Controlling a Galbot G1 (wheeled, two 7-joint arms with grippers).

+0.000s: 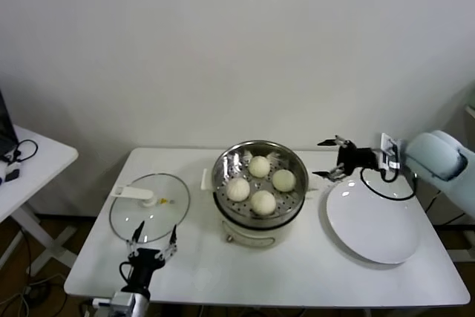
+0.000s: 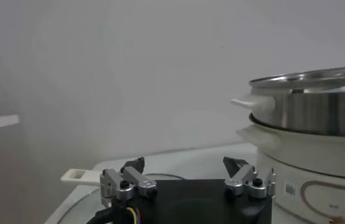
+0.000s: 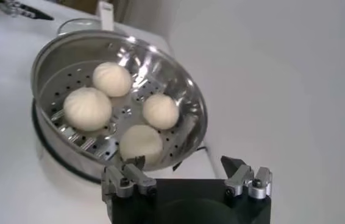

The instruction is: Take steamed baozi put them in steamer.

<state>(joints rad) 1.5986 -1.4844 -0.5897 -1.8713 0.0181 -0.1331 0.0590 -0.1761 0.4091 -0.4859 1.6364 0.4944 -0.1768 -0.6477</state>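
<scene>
Several cream-white steamed baozi (image 1: 263, 202) lie inside the shiny steamer (image 1: 223, 165) on its white cooker base at the table's middle. In the right wrist view the same baozi (image 3: 87, 108) rest on the perforated floor of the steamer (image 3: 191, 97). My right gripper (image 1: 319, 159) hovers open and empty just right of the steamer, over the back edge of the plate; it also shows in the right wrist view (image 3: 183, 164). My left gripper (image 1: 154, 239) is open and empty near the table's front left, and its own view (image 2: 184, 163) looks toward the steamer (image 2: 325, 106).
A white round plate (image 1: 375, 220) lies at the right of the table with nothing on it. A flat glass lid (image 1: 148, 213) with a white handle (image 2: 81, 176) lies at the left. A second white table (image 1: 30, 161) stands further left.
</scene>
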